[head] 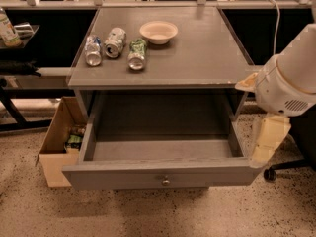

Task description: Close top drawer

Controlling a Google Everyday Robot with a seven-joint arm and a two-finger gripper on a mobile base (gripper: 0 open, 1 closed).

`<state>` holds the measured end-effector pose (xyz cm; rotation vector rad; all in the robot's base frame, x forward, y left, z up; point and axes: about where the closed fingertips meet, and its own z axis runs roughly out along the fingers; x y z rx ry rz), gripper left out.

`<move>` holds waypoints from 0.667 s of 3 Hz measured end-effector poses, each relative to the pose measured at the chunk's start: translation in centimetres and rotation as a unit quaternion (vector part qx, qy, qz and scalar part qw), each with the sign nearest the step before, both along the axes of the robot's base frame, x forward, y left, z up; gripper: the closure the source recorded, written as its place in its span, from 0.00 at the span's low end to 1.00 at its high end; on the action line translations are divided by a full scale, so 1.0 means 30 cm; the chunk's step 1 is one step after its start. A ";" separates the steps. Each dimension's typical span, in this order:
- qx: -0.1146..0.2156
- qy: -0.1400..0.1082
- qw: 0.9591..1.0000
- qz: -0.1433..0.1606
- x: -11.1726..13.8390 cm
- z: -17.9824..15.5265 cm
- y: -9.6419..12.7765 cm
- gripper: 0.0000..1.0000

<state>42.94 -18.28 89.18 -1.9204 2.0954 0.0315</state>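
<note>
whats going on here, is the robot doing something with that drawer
The top drawer of the grey cabinet is pulled far out and looks empty. The robot's arm is at the right, and its gripper hangs by the drawer's front right corner; whether it touches is unclear. The drawer is not yet closed. Three cans and a bowl lie on top, and a cardboard box is on the floor at the left.
</note>
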 end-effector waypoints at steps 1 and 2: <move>0.018 0.024 0.999 0.042 -0.071 -0.152 0.067 0.00; 0.018 0.023 0.999 0.042 -0.071 -0.151 0.067 0.00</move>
